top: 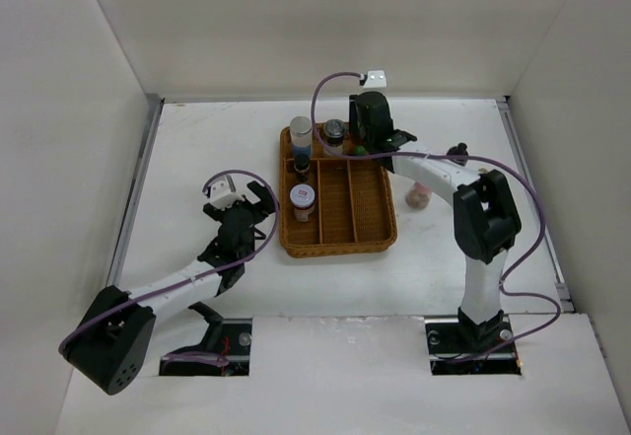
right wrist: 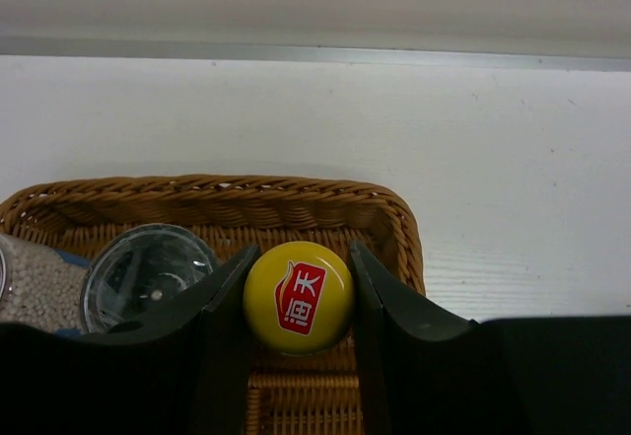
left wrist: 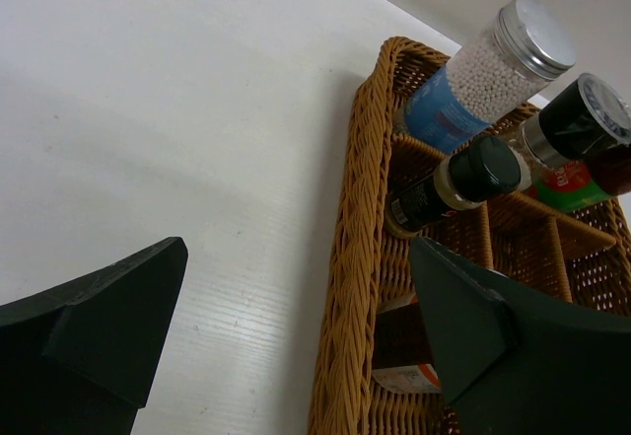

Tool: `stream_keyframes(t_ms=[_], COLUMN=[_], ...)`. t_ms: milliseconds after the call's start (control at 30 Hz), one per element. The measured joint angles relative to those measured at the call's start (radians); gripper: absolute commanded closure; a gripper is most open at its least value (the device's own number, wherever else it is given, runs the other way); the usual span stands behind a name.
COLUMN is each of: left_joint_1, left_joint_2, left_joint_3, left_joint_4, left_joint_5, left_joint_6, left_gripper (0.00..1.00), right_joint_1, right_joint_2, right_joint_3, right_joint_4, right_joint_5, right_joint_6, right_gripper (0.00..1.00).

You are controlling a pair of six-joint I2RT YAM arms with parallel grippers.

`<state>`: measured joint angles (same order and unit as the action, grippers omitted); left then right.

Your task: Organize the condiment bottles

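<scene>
White table bears the woven tray, where your right gripper clamps the yellow-capped bottle by its rigid, probably slick cap, so squeeze squarely; left gripper gapes wide.

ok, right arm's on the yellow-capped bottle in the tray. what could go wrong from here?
The right gripper grips the yellow-capped bottle by its cap, with one finger close beside the clear-lidded jar. Opening could nudge that jar.
The open left gripper hangs beside the tray. A sideways move could shove it.
</scene>
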<state>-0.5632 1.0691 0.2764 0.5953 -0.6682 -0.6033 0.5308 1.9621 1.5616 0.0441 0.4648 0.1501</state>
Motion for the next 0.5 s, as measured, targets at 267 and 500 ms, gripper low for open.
stream_keyframes(t_ms=[267,500], left_joint_1=[0.0,0.0], left_joint_2=[0.0,0.0], left_joint_3=[0.0,0.0], left_joint_4=[0.0,0.0], left_joint_5=[0.0,0.0], left_joint_6=[0.0,0.0], left_gripper=[0.0,0.0], right_joint_1=[0.0,0.0], right_joint_2=[-0.006,-0.018], right_joint_3=[-0.038,-0.052], right_joint_4=[0.062,0.082], right_joint_5=[0.006,0.006], right_joint_6=[0.024,0.034], right_gripper=[0.35,0.22])
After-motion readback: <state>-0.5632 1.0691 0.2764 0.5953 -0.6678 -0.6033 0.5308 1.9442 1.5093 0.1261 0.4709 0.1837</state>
